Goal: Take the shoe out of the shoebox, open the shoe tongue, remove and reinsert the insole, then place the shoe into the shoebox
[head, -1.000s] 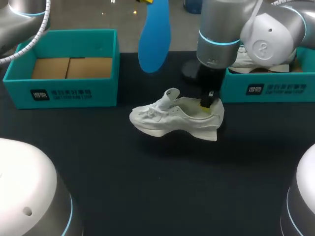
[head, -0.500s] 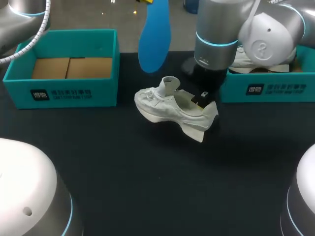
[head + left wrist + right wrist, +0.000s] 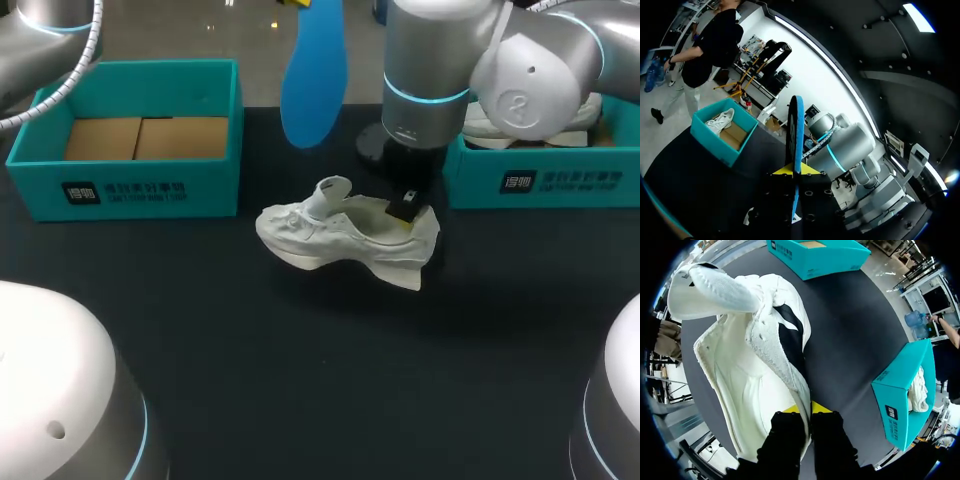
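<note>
**A:** Where is the shoe?

**B:** The white shoe (image 3: 345,235) is out on the black table (image 3: 300,380), between the two boxes. Its toe points toward the left shoebox (image 3: 130,190) and its tongue (image 3: 330,192) stands up. I cannot tell whether the sole touches the table.

**A:** What has hold of it?

**B:** The right hand (image 3: 405,212) is clenched on the heel collar, one yellow tip inside the shoe and one outside. The right wrist view shows the same pinch.

**A:** And the insole?

**B:** The blue insole (image 3: 314,75) hangs upright over the table's far edge. The left hand (image 3: 795,172) grasps one end of it, edge-on between its yellow tips.

**A:** Any writing?

**B:** Each teal box has a black logo and a line of dark print on its front wall, too small to read.

**A:** What else is around?

**B:** The left shoebox shows its brown cardboard floor. The right shoebox (image 3: 545,180) holds a second shoe (image 3: 485,122). The right arm (image 3: 440,60) covers that box's left corner and part of that shoe.

**A:** What has changed?

**B:** In the last half second the right arm has shifted left and taken the shoe with it. The toe was raised then and now sits lower. The insole has not moved.
</note>
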`<act>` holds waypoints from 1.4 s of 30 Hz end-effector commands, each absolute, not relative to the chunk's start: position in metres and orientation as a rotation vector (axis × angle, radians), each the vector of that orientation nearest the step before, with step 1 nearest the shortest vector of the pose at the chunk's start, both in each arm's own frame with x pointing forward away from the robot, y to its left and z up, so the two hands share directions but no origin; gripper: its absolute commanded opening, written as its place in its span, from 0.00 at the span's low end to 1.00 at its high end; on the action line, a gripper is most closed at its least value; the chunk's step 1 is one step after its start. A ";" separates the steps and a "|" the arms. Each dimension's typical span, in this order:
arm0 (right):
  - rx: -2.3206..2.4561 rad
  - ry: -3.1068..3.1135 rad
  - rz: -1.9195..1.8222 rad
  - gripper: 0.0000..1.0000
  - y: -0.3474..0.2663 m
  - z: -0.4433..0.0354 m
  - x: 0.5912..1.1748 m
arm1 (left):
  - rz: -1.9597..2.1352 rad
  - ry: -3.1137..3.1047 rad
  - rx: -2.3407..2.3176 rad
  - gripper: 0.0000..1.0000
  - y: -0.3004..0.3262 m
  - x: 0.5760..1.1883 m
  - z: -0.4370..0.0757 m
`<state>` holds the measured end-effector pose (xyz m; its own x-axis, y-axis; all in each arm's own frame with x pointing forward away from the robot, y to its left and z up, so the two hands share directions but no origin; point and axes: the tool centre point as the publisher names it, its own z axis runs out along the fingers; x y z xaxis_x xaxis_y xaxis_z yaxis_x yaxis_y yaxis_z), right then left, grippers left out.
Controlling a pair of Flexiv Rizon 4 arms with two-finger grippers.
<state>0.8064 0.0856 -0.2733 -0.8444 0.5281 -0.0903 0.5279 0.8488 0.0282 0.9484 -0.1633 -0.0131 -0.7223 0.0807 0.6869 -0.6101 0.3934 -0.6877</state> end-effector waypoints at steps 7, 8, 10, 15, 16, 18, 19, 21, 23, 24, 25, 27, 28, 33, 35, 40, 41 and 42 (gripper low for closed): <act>0.904 2.922 0.010 0.00 0.085 -0.275 0.805 | 1.367 -2.003 0.448 0.00 -0.163 0.950 -0.014; 1.023 2.901 0.011 0.00 0.082 -0.277 0.806 | 1.367 -2.003 0.448 0.00 -0.163 0.950 -0.014; 1.233 2.874 0.001 0.00 0.078 -0.280 0.804 | 1.367 -2.003 0.448 0.00 -0.163 0.950 -0.014; 1.466 2.743 0.028 0.00 0.076 -0.277 0.794 | 1.367 -2.003 0.448 0.00 -0.163 0.950 -0.014; 1.512 2.718 0.024 0.00 0.076 -0.276 0.792 | 1.367 -2.003 0.448 0.00 -0.163 0.950 -0.014; 1.579 2.673 0.011 0.00 0.077 -0.276 0.788 | 1.367 -2.003 0.448 0.00 -0.163 0.950 -0.014; 1.635 2.633 0.015 0.00 0.077 -0.276 0.786 | 1.367 -2.003 0.448 0.00 -0.163 0.950 -0.014; 1.728 2.563 0.016 0.00 0.075 -0.276 0.782 | 1.367 -2.003 0.448 0.00 -0.163 0.950 -0.014; 1.811 2.495 0.006 0.00 0.072 -0.278 0.777 | 1.367 -2.003 0.448 0.00 -0.163 0.950 -0.014; 1.859 2.449 0.000 0.00 0.072 -0.278 0.774 | 1.367 -2.003 0.448 0.00 -0.163 0.950 -0.014; 1.904 2.404 -0.015 0.00 0.071 -0.279 0.772 | 1.367 -2.003 0.448 0.00 -0.163 0.950 -0.014; 1.973 2.338 0.001 0.00 0.071 -0.280 0.768 | 1.367 -2.003 0.448 0.00 -0.163 0.950 -0.014; 2.019 2.286 0.002 0.00 0.070 -0.280 0.765 | 1.367 -2.003 0.448 0.00 -0.163 0.950 -0.014; 2.178 2.122 0.042 0.00 0.066 -0.287 0.759 | 1.367 -2.003 0.448 0.00 -0.163 0.950 -0.014; 2.217 2.114 0.054 0.00 0.067 -0.290 0.760 | 1.367 -2.003 0.448 0.00 -0.163 0.950 -0.014; 2.220 2.134 0.076 0.00 0.068 -0.291 0.761 | 1.367 -2.003 0.448 0.00 -0.163 0.950 -0.014; 2.220 2.134 0.076 0.00 0.068 -0.291 0.761 | 1.367 -2.003 0.448 0.00 -0.163 0.950 -0.014; 2.220 2.134 0.076 0.00 0.068 -0.291 0.761 | 1.367 -2.003 0.448 0.00 -0.163 0.950 -0.014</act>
<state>0.7639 0.0721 -0.2906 0.0436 0.9989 -0.0199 0.9964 -0.0420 0.0733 0.9484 -0.1633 -0.0131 -0.7222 0.0807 0.6869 -0.6101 0.3934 -0.6877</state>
